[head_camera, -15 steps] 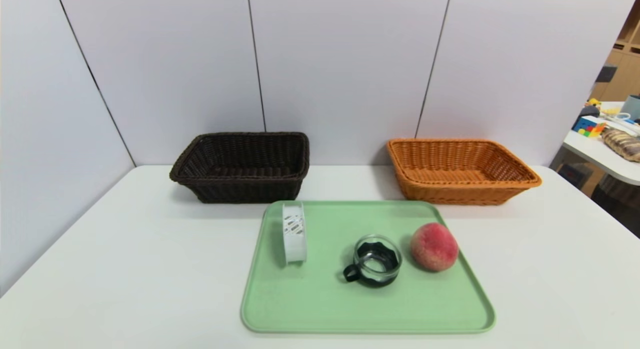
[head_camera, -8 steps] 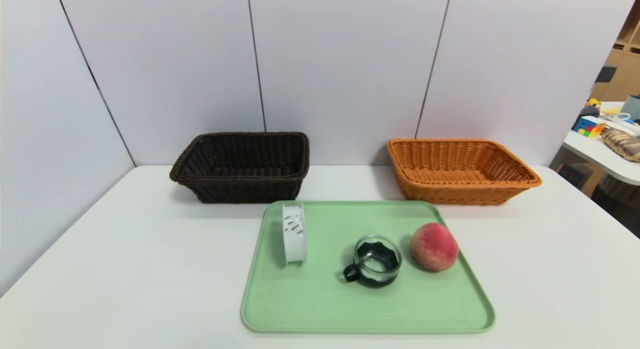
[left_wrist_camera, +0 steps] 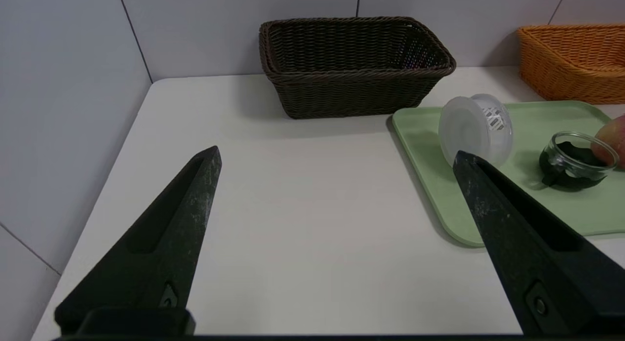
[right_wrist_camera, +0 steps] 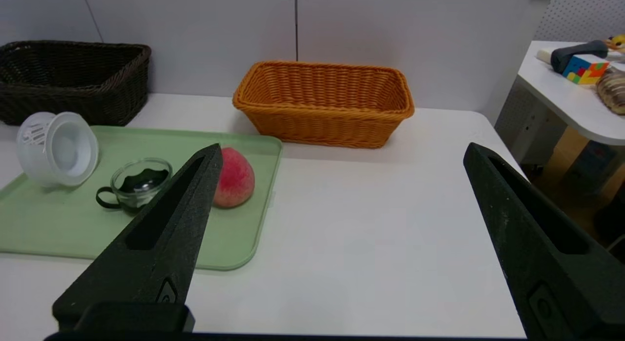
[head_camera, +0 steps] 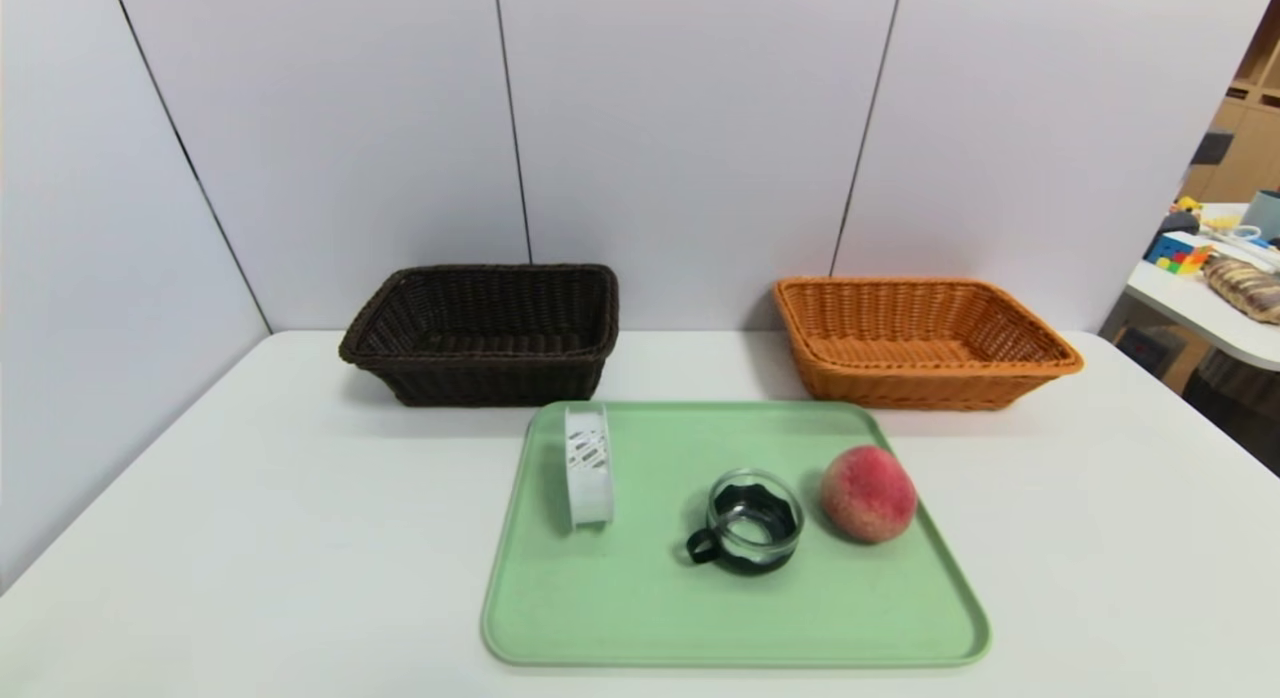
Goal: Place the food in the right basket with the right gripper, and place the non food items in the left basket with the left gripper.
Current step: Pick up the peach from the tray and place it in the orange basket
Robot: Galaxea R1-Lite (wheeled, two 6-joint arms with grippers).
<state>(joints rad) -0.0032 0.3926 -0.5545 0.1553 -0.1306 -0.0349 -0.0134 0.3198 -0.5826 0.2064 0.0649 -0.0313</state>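
A pale green plastic tray with rounded corners [head_camera: 640,618] lay on the white desk [head_camera: 250,538], in front of the two wicker baskets standing against the grey panelled wall [head_camera: 680,128]. On the tray the white plastic ring-shaped band with slotted cut-outs [head_camera: 588,464] stood on its edge near the far left corner. The small clear glass cup with black base and handle [head_camera: 748,522] sat upright mid-tray. The round, fuzzy pinkish-red peach [head_camera: 868,494] rested just beside the cup, near the tray's right rim.

The rectangular dark brown wicker basket [head_camera: 485,333] stood behind the tray's left corner and the rectangular orange-tan wicker basket with flared rim [head_camera: 920,340] behind its right. They stood well apart, and nothing showed inside either. Nothing stood between the tray and the baskets.

The left gripper [left_wrist_camera: 337,158] hovered over bare desk left of the tray, its black tapered jaws spread wide and gripping nothing. The right gripper [right_wrist_camera: 342,150] hovered right of the tray, jaws likewise released. A second white table with a colourful cube [head_camera: 1178,252] stood off to the right.
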